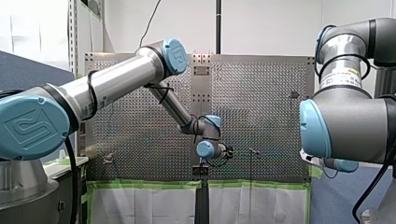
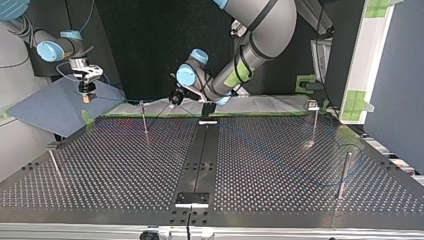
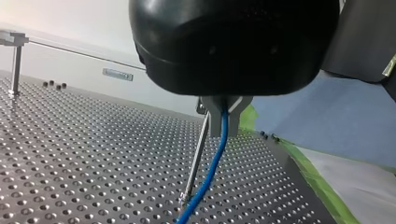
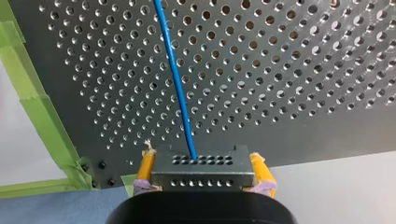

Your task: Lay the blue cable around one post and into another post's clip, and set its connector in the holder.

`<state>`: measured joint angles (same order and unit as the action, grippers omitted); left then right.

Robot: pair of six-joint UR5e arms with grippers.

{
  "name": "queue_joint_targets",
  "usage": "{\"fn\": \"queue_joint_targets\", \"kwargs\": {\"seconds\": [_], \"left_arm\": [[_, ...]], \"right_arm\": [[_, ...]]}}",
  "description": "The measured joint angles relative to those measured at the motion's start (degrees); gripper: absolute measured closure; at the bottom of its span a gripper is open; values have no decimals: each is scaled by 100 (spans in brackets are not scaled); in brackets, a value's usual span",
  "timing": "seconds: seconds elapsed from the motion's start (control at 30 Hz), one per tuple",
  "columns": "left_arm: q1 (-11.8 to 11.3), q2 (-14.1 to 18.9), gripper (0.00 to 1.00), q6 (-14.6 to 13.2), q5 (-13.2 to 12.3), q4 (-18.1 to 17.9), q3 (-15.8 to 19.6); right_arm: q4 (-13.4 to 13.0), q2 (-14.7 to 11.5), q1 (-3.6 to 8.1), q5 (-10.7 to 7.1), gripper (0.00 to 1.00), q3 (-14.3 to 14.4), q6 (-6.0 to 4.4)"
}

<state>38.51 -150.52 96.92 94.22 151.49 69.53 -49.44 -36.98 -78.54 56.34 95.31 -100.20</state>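
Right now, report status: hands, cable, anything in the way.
Left hand shut on blue cable. Right hand shut on connector, past the edge of the table. Post close beside blue cable below the grasp; contact unclear.

Here's the perforated grey metal table (image 4: 289,70), a dull sheen on it, holes punched clean right across. Along its edge, bright green tape (image 4: 30,93), matt and papery, creased at the table's corner. The blue cable (image 4: 180,93) now: smooth round jacket, plastic by the look, faintly glossy. The dark grey rectangular connector block (image 4: 203,173) is matt, drilled with rows of tiny holes. Yellow pads (image 4: 145,169) on my right gripper (image 4: 203,163) look rubbery, one tip frayed. Over to my left gripper (image 3: 224,130): glossy black housing, bare grey metal fingers (image 3: 233,119). The thin metal post (image 3: 196,158) beside them gleams.
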Motion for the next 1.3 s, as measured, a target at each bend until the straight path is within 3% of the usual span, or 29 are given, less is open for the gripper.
{"fn": "queue_joint_targets", "kwargs": {"seconds": [0.3, 0.57, 1.3], "left_arm": [[-23, -33, 99, 19, 2, 17, -30], [-41, -280, 99, 48, 16, 172, -337], [-78, -296, 99, 47, 29, 346, -563]], "right_arm": [[-18, 19, -16, 0, 100, -6, -18], [-18, 30, -20, 3, 100, -13, -27], [68, 158, -21, 108, 100, -174, -36]]}}
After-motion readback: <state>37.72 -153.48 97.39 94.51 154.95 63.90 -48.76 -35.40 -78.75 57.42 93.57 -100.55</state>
